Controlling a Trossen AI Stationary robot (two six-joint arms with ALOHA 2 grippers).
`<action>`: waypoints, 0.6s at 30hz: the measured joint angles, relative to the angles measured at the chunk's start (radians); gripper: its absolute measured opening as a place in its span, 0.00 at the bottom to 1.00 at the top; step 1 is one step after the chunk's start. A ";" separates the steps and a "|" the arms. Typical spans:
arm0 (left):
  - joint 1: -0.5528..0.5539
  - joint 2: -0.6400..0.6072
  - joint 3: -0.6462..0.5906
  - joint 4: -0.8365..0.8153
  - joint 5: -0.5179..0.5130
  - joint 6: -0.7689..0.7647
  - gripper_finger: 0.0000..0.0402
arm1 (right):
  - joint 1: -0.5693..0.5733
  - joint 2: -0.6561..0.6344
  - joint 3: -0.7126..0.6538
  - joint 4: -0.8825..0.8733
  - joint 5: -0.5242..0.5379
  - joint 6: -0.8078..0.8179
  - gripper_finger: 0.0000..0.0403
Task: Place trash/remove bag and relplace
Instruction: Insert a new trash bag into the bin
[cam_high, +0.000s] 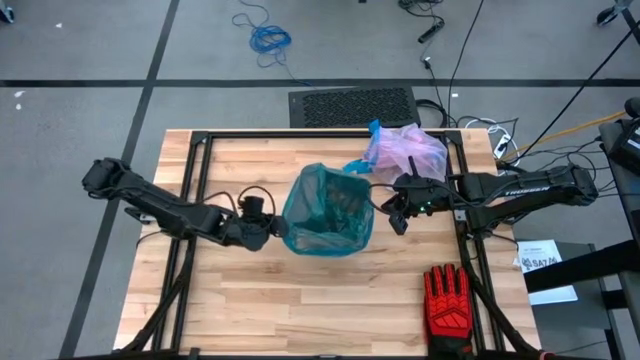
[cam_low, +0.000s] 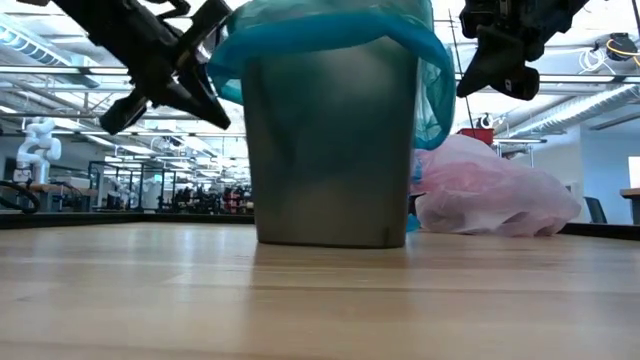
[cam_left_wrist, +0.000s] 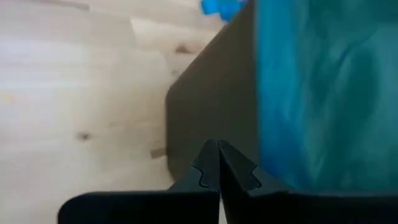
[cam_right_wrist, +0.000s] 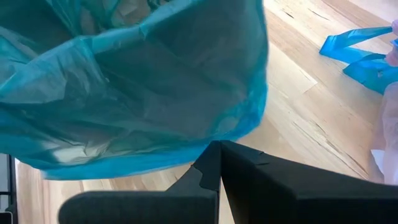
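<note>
A grey bin (cam_low: 320, 150) stands mid-table, lined with a translucent teal-green bag (cam_high: 328, 212) whose rim folds over the bin's top (cam_low: 330, 25). The pinkish-lavender bag (cam_high: 408, 150) lies bunched on the table behind and to the right of the bin (cam_low: 495, 195), its blue drawstring (cam_right_wrist: 360, 53) trailing toward the bin. No trash wads show. My left gripper (cam_high: 278, 229) is shut at the bin's left side, near its upper wall (cam_left_wrist: 219, 155). My right gripper (cam_high: 398, 222) is shut and hangs in the air just right of the bin (cam_low: 495, 75). My left gripper's shut fingertips (cam_left_wrist: 211, 163) point at the bin's dark wall (cam_left_wrist: 205, 106), beside the teal-green bag's overhang (cam_left_wrist: 323, 93). I cannot tell whether they touch the wall or the bag.
A red-and-black work glove (cam_high: 447, 300) lies near the table's right near corner. A black mat (cam_high: 352, 105) and cables lie on the floor beyond the far edge. Papers (cam_high: 545, 262) sit off the table's right side. Bare wood shows in front of the bin (cam_low: 320, 300).
</note>
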 joint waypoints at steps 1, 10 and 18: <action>0.000 0.004 0.000 0.004 0.008 -0.002 0.00 | 0.000 0.000 0.000 0.000 0.000 0.000 0.00; 0.029 -0.201 0.036 -0.020 -0.089 0.136 0.00 | 0.000 0.000 0.000 0.000 0.000 0.015 0.00; 0.105 -0.291 0.036 -0.005 -0.054 0.215 0.00 | 0.000 0.000 0.000 0.002 0.001 0.016 0.00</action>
